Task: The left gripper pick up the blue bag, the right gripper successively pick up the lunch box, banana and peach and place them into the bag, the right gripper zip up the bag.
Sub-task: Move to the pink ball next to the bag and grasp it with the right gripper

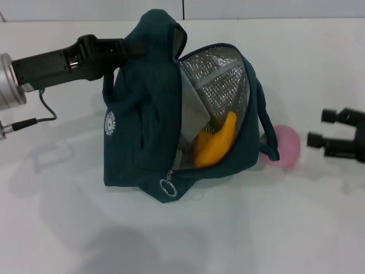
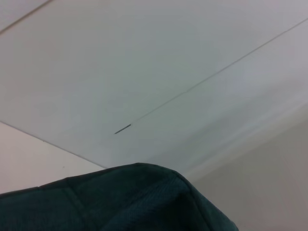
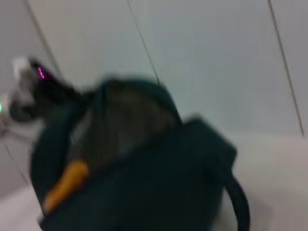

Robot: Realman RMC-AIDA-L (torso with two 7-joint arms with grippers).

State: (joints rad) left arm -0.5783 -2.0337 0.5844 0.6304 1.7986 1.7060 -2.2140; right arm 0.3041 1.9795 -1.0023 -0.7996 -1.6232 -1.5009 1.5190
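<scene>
1. White tabletop is shown filling the scene, with pale wall panels behind.
2. Held up near its top edge is the blue bag, its foil-lined mouth gaping toward the right side.
3. At the bag's upper edge the left gripper is seen; its fingers are buried in the fabric, so their closure cannot be told, though the bag appears to be carried by it.
4. Well apart from the bag, the right gripper is held low over the table with fingers spread and nothing between them.
5. Inside the bag the banana is propped against a pale flat shape, judged to be the lunch box.
6. Just beside the bag's far side, half hidden by it and a handle, the peach is left on the table.
7. Trouble is judged likely if the round peach is nudged and rolled, or the handle is snagged on approach.
</scene>
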